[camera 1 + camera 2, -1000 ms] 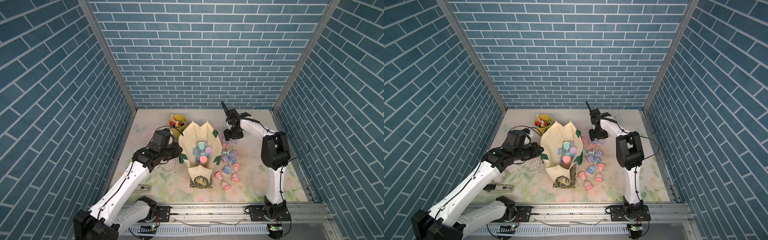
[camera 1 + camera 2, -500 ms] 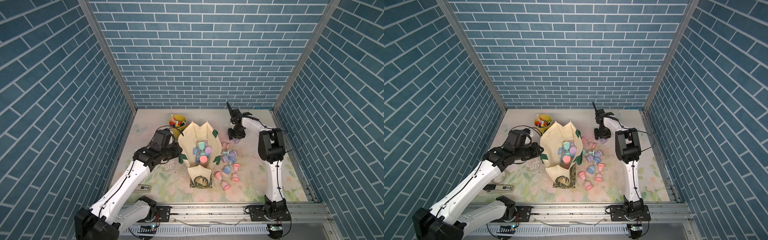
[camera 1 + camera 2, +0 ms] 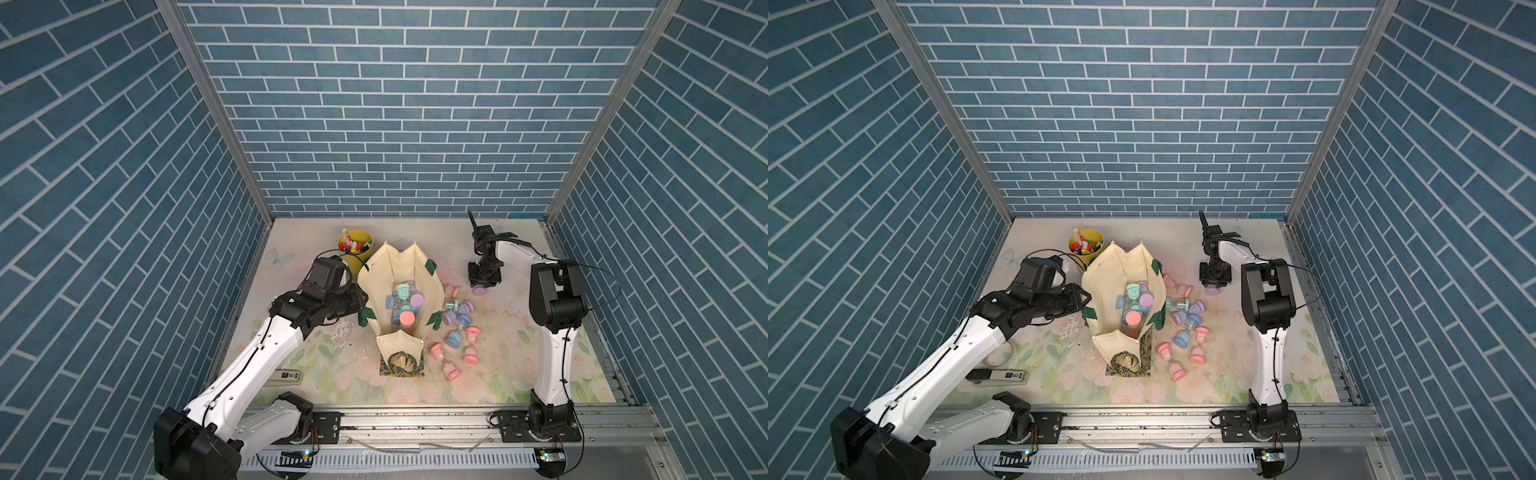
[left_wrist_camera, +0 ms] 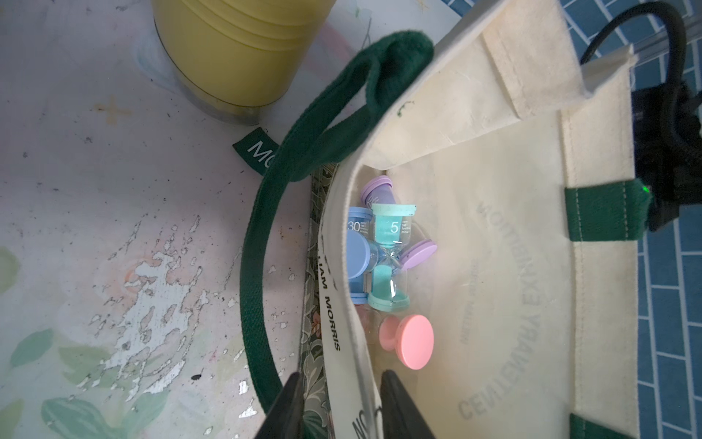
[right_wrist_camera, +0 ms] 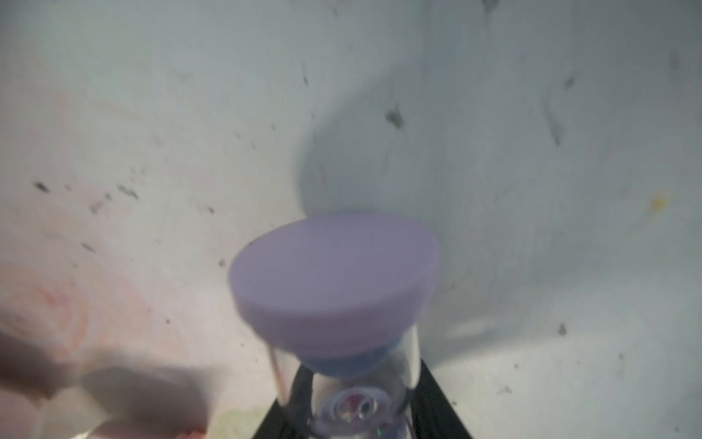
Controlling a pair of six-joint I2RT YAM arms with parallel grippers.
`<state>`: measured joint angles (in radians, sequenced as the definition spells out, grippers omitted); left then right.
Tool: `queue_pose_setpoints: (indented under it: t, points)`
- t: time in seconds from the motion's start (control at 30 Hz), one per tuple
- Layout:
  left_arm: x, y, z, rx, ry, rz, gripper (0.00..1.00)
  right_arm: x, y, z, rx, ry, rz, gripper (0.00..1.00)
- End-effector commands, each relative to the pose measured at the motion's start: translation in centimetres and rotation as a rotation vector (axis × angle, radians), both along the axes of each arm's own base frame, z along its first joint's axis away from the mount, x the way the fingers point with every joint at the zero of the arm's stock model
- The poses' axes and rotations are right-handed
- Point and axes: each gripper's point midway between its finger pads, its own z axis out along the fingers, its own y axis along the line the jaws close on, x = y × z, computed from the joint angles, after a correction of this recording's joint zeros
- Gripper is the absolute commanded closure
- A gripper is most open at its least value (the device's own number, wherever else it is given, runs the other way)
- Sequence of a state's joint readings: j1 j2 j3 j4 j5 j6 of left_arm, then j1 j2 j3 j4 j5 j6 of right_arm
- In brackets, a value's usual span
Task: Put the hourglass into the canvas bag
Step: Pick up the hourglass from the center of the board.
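Right jaws: we see them clenched on the purple hourglass (image 5: 334, 281), well apart from the canvas bag (image 3: 375, 284).
Left jaws: parted, astride the bag's rim.

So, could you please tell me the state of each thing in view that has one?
canvas bag: standing, mouth open, partly filled.
hourglasses in bag: lying jumbled at the bottom.
right gripper: shut on purple hourglass.
left gripper: jaws astride the bag's rim; grip unclear.
loose hourglasses: scattered on table beside the bag.
yellow cup: upright, holding markers.
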<state>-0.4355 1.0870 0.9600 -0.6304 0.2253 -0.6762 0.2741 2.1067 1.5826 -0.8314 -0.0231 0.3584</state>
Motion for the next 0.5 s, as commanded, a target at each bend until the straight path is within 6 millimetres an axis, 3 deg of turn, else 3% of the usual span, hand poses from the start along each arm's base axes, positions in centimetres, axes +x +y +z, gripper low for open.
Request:
queue_pose_setpoints:
  t: [0.0, 0.27, 0.47]
  points:
    - [0.5, -0.1, 0.6, 0.007, -0.024, -0.002, 0.62, -0.7, 0.2, 5.3, 0.076, -0.111, -0.089, 0.97]
    - [0.7, -0.5, 1.4, -0.03, -0.041, 0.007, 0.58, -6.2, 0.5, 15.6, 0.231, -0.31, -0.194, 1.0]
    - [0.6, -0.6, 2.6, -0.077, -0.066, 0.024, 0.6, -10.2, 4.0, 22.0, 0.325, -0.442, -0.138, 1.0]
